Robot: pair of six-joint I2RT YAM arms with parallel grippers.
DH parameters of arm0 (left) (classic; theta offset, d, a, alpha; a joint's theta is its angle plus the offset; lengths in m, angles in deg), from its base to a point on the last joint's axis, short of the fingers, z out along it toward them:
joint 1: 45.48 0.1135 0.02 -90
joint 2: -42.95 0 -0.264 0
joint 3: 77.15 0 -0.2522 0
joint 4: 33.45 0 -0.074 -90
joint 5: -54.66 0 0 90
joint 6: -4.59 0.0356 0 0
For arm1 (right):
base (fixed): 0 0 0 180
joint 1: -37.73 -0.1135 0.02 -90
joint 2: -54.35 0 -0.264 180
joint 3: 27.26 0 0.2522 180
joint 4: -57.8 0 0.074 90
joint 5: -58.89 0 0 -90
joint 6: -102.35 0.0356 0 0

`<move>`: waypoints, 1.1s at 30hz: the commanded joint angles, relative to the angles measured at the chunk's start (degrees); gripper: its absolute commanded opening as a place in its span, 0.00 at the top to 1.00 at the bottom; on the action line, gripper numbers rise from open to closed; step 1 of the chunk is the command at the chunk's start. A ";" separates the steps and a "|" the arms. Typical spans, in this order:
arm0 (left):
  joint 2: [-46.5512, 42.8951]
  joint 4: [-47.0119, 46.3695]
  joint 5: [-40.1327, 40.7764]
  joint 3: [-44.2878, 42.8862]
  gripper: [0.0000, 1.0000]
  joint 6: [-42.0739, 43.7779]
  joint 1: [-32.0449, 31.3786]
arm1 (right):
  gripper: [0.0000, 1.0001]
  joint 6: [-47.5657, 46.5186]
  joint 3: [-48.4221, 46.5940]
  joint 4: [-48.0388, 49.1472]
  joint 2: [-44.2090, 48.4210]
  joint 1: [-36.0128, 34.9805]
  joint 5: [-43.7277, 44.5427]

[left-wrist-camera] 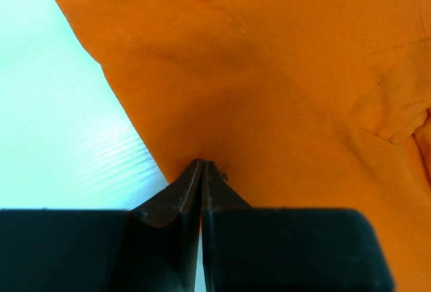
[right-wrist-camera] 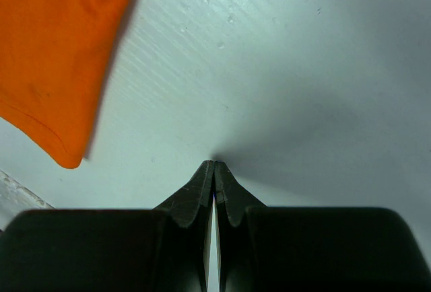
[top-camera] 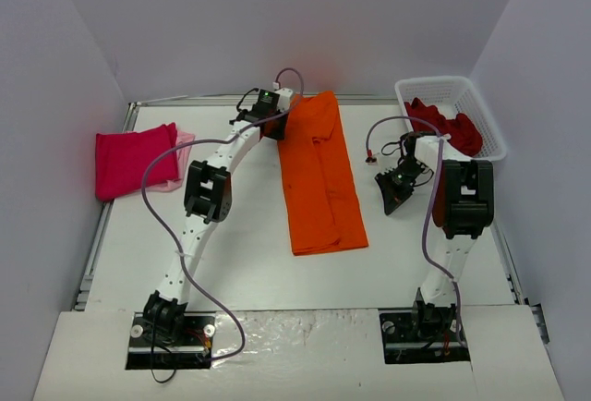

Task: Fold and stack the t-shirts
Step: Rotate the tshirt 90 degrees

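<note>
Fingers (left-wrist-camera: pixel 180 196) of the left gripper (left-wrist-camera: pixel 203 164) were closed over the orange t-shirt's (left-wrist-camera: pixel 283 70) left edge, probably for folding; the right gripper (right-wrist-camera: pixel 214 165) hung closed, empty.

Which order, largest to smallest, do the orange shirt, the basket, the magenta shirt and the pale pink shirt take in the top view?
1. Orange shirt.
2. Basket and magenta shirt: much alike, unranked.
3. Pale pink shirt: only its edge shows.
</note>
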 commanded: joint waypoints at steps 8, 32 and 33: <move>-4.02 7.24 1.81 3.37 0.98 2.77 3.17 | 1.00 0.23 -2.04 -4.05 -1.92 -2.14 -0.11; 3.54 5.83 5.94 -8.93 0.97 5.14 2.99 | 1.00 -0.04 -2.65 -4.93 -5.79 -2.67 0.50; 3.71 4.96 6.20 -9.02 0.97 5.40 2.82 | 1.00 -0.04 -2.74 -4.93 -5.88 -2.75 0.59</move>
